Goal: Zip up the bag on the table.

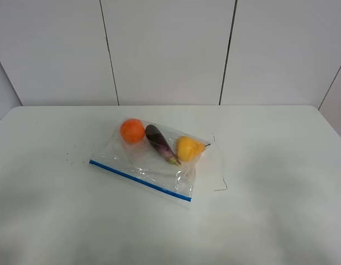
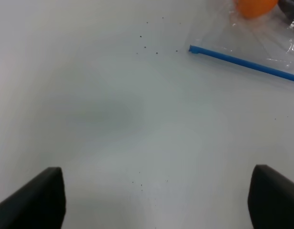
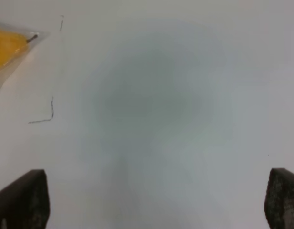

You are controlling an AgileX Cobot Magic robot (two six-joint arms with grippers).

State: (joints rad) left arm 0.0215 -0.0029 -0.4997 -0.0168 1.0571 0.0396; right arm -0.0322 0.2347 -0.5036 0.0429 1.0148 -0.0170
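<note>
The bag (image 1: 151,163) lies flat near the middle of the white tabletop (image 1: 281,221), set at a slant. Its blue zipper strip (image 1: 140,180) runs along the edge nearest the camera, from the left corner down to the right corner. Through the clear plastic three items show in a row along the far side: an orange fruit (image 1: 132,131) on the left, a dark purple eggplant (image 1: 161,143) in the middle lying diagonally, and a yellow fruit (image 1: 189,148) on the right with a small dark stem pointing away from the eggplant. The orange fruit and the eggplant sit just beside each other; the eggplant's tip comes close to the yellow fruit.

No arm shows in the high view. In the left wrist view, the left gripper (image 2: 156,200) hovers over bare tabletop, its two dark fingers (image 2: 37,200) spread wide apart with nothing between them; the end of the blue strip and the orange fruit sit well ahead of it. In the right wrist view, the right gripper (image 3: 156,202) is likewise spread wide, fingers (image 3: 23,200) empty, with only the yellow fruit's corner of the bag in sight. Thin dark corner marks (image 1: 221,186) are drawn on the tabletop just right of the bag, and a few tiny dark specks (image 1: 71,157) lie to its left.
</note>
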